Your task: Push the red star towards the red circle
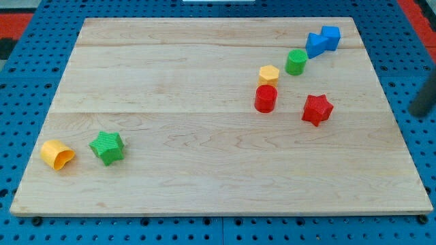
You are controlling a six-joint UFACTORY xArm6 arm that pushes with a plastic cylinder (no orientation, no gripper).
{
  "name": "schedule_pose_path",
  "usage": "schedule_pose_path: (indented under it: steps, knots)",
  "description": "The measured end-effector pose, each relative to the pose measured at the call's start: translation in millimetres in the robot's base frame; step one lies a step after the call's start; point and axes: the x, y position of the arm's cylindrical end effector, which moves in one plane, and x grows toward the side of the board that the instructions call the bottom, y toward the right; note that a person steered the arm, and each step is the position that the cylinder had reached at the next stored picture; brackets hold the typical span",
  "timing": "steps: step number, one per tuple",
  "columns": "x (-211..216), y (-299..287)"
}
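Note:
The red star [317, 109] lies on the wooden board [204, 82], right of centre. The red circle [266, 98], a short cylinder, stands a little to the star's left and slightly higher in the view, with a gap between them. My tip [415, 113] shows as a dark, blurred rod at the view's right edge. It is off the board's right side, well to the right of the red star, and touches no block.
A yellow hexagon [269, 74] sits just above the red circle. A green circle [296, 62] and two touching blue blocks [322, 41] lie toward the top right. A green star [107, 147] and a yellow block [57, 154] lie at bottom left.

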Motion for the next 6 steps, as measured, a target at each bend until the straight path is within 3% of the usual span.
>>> schedule_pose_path:
  steps: [1, 2, 3, 4, 5, 6]
  knots:
    - [4.0, -58.3]
    - [-56.8, -97.3]
    - [-34.7, -153.3]
    - [2.5, -166.0]
    - [-21.0, -224.9]
    - [-125.3, -237.1]
